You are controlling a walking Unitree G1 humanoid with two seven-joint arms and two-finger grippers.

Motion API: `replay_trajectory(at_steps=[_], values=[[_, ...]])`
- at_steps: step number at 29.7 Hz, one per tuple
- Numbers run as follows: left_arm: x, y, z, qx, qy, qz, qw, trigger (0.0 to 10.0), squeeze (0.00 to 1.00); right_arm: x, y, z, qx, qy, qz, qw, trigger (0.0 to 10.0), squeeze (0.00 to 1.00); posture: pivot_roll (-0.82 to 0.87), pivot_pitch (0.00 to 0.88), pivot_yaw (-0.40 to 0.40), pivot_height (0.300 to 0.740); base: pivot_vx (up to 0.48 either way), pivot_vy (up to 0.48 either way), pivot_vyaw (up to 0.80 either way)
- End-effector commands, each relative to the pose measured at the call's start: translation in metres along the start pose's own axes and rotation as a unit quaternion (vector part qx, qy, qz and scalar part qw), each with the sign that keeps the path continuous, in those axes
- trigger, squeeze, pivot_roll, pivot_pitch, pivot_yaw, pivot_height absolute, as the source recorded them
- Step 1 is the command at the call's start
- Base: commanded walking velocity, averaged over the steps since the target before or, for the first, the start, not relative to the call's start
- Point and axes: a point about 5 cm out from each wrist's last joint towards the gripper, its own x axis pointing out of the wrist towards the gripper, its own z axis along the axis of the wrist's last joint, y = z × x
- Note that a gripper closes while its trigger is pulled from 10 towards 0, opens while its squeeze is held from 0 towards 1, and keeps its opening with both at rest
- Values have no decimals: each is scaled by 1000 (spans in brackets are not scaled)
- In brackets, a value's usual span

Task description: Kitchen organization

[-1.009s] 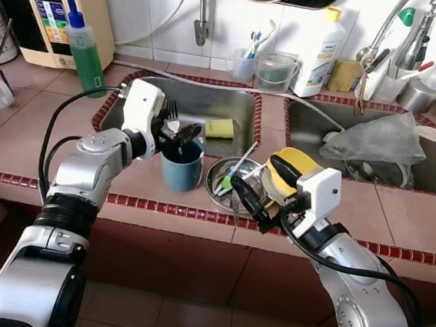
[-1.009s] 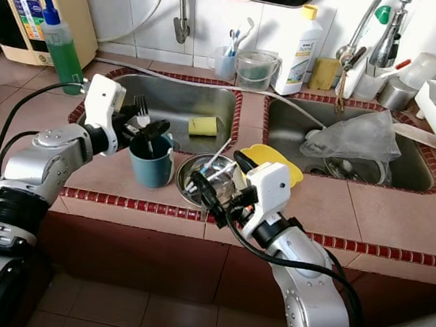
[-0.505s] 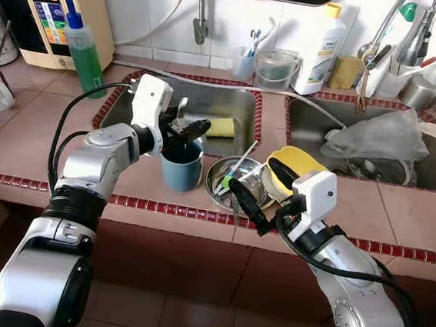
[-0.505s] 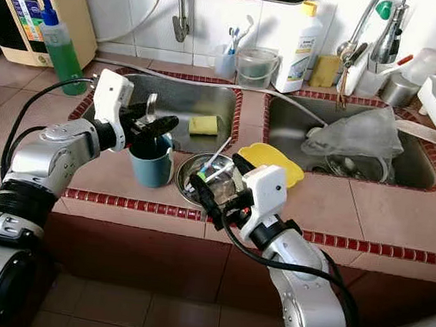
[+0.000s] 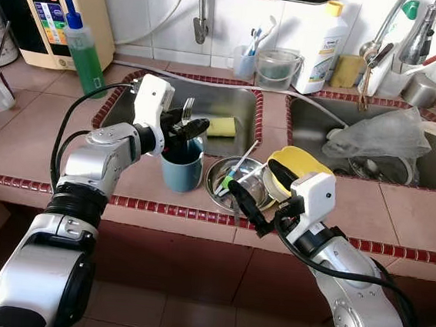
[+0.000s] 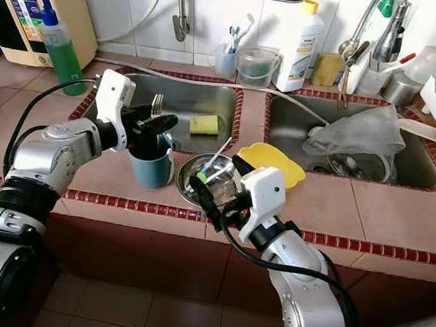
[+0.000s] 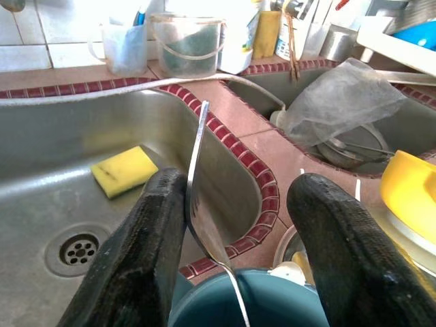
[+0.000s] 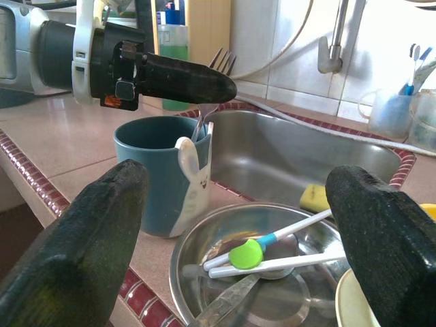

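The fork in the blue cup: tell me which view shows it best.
The left wrist view: the fork stands edge-on, close up, in the cup, beside one left pincer finger. The right wrist view shows its tines; the head views show it small.

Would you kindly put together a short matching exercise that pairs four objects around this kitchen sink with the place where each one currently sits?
Column one:
1. metal fork
2. yellow rectangular sponge
3. green-capped plastic chopsticks
4. bottle of green liquid with a blue cap

Column two:
A. lying in the round steel bowl
B. standing on the tiled counter by the wall
C. upright in the blue-green mug, between the left gripper fingers
D. lying in the left-hand sink basin

Pairs: 1-C, 2-D, 3-A, 4-B
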Motion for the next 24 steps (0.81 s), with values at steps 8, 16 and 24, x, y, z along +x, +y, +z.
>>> replay_trajectory(at_steps=[8, 16, 24], values=[[4, -2, 9, 14, -8, -5, 1000, 0, 0, 0, 0, 5, -9, -12, -6, 1000, 10000, 0, -108, 16, 77, 740, 0, 0, 0], [5, -3, 12, 14, -13, -7, 1000, 0, 0, 0, 0, 7, -12, -15, -8, 1000, 10000, 0, -108, 16, 75, 740, 0, 0, 0], [5, -2, 14, 13, -18, -3, 1000, 0, 0, 1, -3, 10, -15, -19, -10, 1000, 10000, 0, -107, 22, 72, 740, 0, 0, 0]])
